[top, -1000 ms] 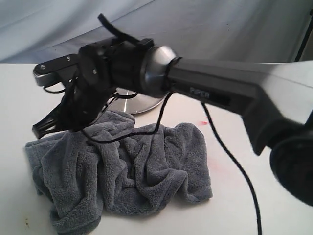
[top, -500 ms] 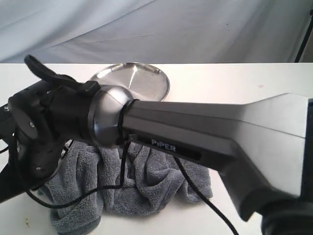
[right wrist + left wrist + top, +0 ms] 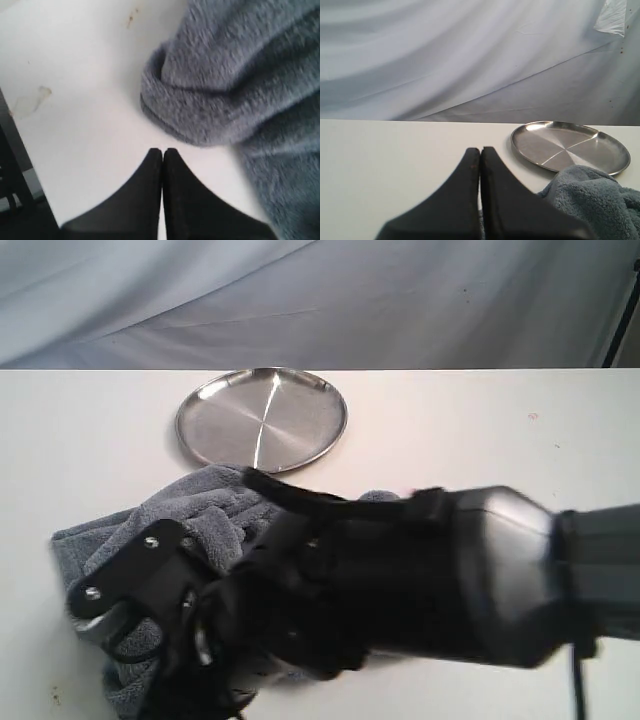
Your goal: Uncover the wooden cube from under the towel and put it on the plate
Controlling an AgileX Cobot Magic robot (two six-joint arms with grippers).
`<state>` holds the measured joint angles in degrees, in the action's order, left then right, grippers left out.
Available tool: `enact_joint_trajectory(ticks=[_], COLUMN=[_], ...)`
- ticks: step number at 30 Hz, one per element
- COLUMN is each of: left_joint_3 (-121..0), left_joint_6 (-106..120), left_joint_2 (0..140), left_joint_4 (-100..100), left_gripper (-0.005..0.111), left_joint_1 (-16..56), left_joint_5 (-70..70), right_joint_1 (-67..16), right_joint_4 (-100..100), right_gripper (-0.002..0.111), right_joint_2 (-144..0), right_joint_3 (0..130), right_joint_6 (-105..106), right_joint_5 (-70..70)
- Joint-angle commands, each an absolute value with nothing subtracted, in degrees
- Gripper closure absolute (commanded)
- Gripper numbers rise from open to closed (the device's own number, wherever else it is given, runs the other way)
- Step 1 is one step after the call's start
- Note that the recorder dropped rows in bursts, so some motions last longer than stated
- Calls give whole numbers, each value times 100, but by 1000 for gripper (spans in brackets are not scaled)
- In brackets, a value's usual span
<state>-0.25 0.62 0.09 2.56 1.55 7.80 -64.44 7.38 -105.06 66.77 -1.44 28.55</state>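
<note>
You cannot see the wooden cube in any view. Judge it to lie under the towel, which is bunched in folds on the white table, since nothing tan shows on the bare surface around it. The plate sits empty just beyond the towel's far edge, near enough that 1 short carry should do once the cube is out.

Your right gripper is clenched on nothing, its 2 fingers pressed together and their tips over bare table just beside a rolled corner of the towel. That is a sensible spot to catch an edge, but you must spread the fingers first. The right arm fills the foreground of the exterior view and hides much of the cloth.

Your left gripper is likewise clenched and empty, held at the towel's side and facing the plate, which leaves the lift to the right.
</note>
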Motion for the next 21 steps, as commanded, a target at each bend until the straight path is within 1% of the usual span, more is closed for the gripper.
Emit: enact_joint_trajectory(ticks=[1, 5, 6, 9, 11, 13, 14, 16, 21], left_joint_3=[0, 0, 0, 0, 0, 0, 0, 0, 0], left_joint_6=[53, 53, 53, 63, 63, 63, 63, 51, 51], left_joint_2=[0, 0, 0, 0, 0, 0, 0, 0, 0], left_joint_4=[252, 252, 252, 252, 252, 252, 252, 252, 252], left_gripper=[105, 105, 105, 105, 105, 105, 105, 105, 105], left_joint_1=[160, 160, 160, 160, 160, 160, 160, 160, 160], left_joint_5=[777, 777, 777, 777, 777, 777, 777, 777, 777], right_joint_1=[-5729, -4610, -4206, -3536, -3305, -3248, -3307, -3493, -4003], right_joint_4=[708, 511, 511, 423, 266, 249, 249, 285, 507], right_gripper=[108, 108, 108, 108, 108, 108, 108, 108, 108], right_joint_2=[-9672, -9326, -9326, -9428, -9650, -9981, -10218, -10498, -10837], right_joint_3=[5516, 5254, 5281, 5553, 5959, 6546, 6981, 7392, 8120], right_joint_6=[-193, -193, -193, -182, -182, -182, -182, -182, -150], right_joint_5=[2458, 2472, 2405, 2341, 2505, 2920, 3191, 3429, 3507])
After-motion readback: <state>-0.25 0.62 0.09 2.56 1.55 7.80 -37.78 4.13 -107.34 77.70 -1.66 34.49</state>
